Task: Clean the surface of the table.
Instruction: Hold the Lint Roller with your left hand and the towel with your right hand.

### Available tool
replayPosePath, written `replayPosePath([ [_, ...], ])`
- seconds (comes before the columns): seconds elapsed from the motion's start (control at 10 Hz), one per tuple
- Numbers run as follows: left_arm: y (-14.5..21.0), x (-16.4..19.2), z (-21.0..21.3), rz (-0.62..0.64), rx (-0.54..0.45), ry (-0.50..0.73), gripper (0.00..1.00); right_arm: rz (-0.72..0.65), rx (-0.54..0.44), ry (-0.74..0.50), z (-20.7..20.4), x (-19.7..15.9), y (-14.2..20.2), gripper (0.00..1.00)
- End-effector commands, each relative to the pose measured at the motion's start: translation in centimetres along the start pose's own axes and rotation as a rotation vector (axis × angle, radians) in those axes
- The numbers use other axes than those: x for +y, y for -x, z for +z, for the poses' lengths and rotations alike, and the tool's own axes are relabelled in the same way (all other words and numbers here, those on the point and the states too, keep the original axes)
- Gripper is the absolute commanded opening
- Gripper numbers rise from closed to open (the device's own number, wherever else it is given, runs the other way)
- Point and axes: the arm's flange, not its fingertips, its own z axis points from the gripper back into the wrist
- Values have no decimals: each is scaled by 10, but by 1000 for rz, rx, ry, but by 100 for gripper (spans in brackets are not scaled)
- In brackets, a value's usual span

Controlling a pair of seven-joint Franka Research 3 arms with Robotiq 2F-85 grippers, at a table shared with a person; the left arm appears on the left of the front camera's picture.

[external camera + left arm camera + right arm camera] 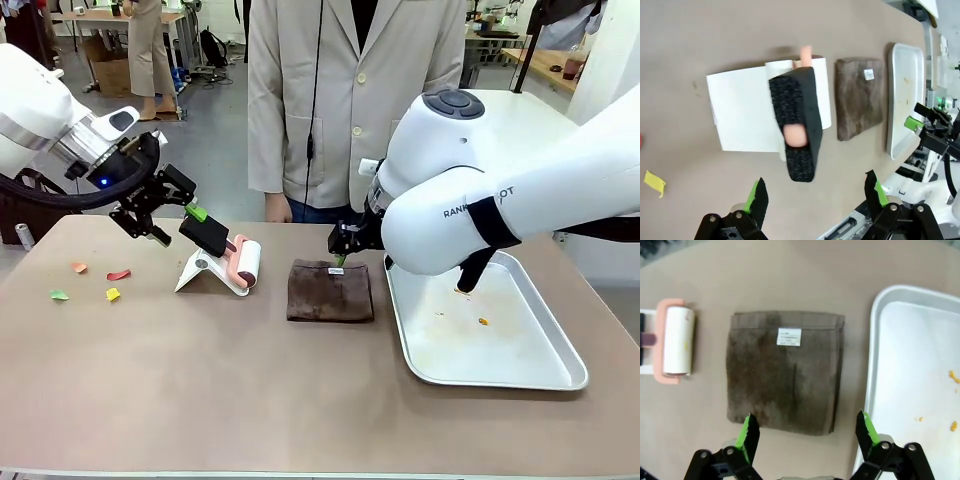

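Note:
The brownish table (250, 390) carries a folded brown cloth (330, 291) at its middle. Left of it a lint roller (246, 264) with a pink frame and black handle (208, 235) leans on a white stand (196, 270). My left gripper (172, 222) hovers open just left of that handle; in the left wrist view the handle (797, 125) lies beyond the spread left gripper (816, 192), apart from it. My right gripper (806, 432) hangs open over the cloth (785, 375), holding nothing. Several coloured paper scraps (113, 294) lie at the table's left.
A shiny metal tray (420, 350) with a few orange crumbs (483, 321) sits right of the cloth, under my right arm. A person in a beige coat (340, 100) stands at the far edge. The table's front edge is bare.

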Motion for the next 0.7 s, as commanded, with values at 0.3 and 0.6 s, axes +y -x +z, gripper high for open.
replayPosePath([
  [0.3,0,0,0,0,0,0,100,30,-11,7,3,2,3,100],
  [0.6,-1,2,-1,13,5,-11,100,-28,30,47,-11,9,-16,100],
])
